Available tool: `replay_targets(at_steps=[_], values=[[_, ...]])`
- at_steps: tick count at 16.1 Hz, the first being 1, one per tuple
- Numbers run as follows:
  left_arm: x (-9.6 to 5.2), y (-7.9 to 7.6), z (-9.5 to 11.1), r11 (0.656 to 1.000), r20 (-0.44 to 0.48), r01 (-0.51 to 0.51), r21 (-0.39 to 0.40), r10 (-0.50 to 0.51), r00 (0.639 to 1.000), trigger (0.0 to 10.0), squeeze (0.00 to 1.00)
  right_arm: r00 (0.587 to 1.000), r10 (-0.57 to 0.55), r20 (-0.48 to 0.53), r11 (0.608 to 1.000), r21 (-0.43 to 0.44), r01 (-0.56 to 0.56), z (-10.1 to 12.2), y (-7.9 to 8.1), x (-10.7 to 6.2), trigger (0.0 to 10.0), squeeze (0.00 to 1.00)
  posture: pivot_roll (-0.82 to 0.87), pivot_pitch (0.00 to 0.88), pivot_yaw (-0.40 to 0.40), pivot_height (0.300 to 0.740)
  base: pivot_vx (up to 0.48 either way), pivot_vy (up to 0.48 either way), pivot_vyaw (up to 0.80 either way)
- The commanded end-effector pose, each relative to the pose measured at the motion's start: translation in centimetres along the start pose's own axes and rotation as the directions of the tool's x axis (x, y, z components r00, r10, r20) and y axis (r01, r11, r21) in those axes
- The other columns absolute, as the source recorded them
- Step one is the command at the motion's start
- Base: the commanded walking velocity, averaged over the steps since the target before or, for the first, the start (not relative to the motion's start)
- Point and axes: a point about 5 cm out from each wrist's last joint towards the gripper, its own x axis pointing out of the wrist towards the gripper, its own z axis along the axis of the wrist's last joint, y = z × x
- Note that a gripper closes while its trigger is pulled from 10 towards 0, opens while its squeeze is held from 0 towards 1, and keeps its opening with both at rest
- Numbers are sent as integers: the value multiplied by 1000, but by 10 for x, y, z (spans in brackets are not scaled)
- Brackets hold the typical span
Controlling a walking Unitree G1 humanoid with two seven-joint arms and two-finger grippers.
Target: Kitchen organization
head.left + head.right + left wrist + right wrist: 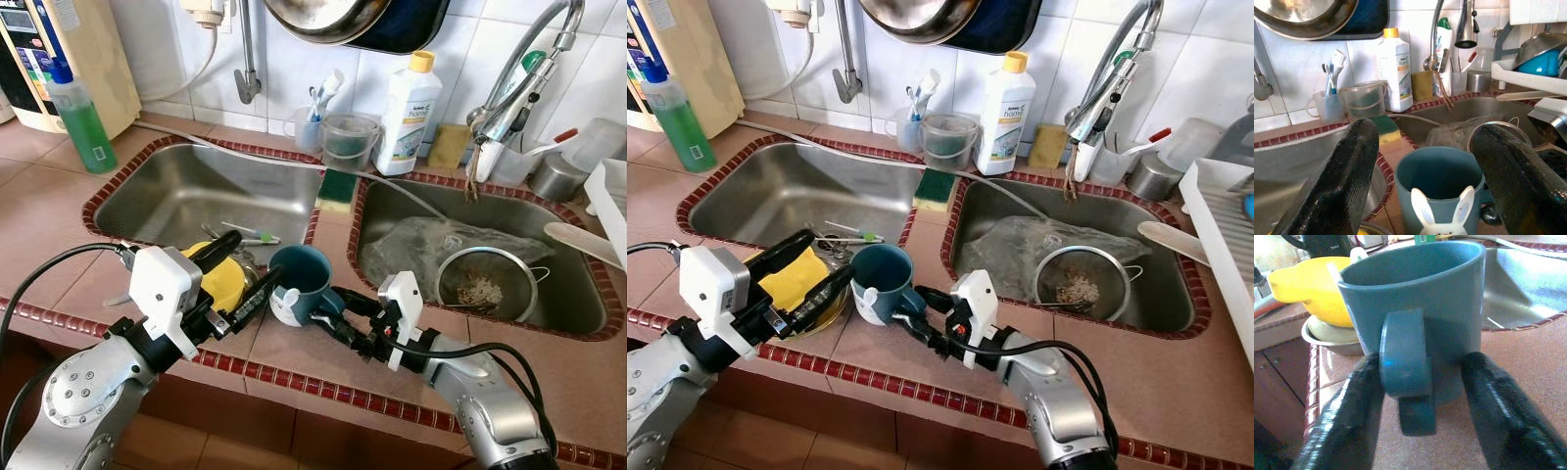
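A blue mug (pixel 302 279) with a white bunny figure on its side stands upright on the tiled counter strip in front of the two sinks. Its handle (pixel 1403 362) points toward my right gripper (pixel 338 315), which is open with one finger on each side of the handle. My left gripper (pixel 243 272) is open too, just left of the mug and higher than it, and its fingers (pixel 1347 181) frame the mug's rim. Under the left gripper a yellow bowl (pixel 223 284) rests on a metal dish at the left sink's front edge.
The left sink (pixel 167 196) holds loose utensils. The right sink (pixel 578 294) holds a metal strainer (pixel 485 284) and a plastic bag. A sponge (pixel 336 188) lies on the divider. A white bottle (pixel 407 113), cups and a faucet (pixel 514 93) line the back; a drying rack (pixel 1225 225) stands at the right.
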Motion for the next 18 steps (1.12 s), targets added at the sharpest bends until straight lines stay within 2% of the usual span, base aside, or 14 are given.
replay_targets(at_steps=[1, 12, 18], values=[[-1, -2, 3, 1000, 6, 0, -1, 0, 1000, 10000, 0, 1000, -1, -7, 1000, -12, 0, -1, -1, -1, 0, 0, 64, 49, -60, 740, 0, 0, 0], [-1, -2, 3, 1000, -2, 4, -5, -4, 1000, 10000, 0, 1000, -20, 11, 1000, -5, 20, 2, -5, -2, 0, 0, 59, 68, -54, 740, 0, 0, 0], [-4, -4, -3, 1000, -37, 27, 5, -27, 999, 10000, 0, 999, -34, 23, 999, -4, 34, 4, -8, -4, 0, 0, 55, 73, -51, 740, 0, 0, 0]])
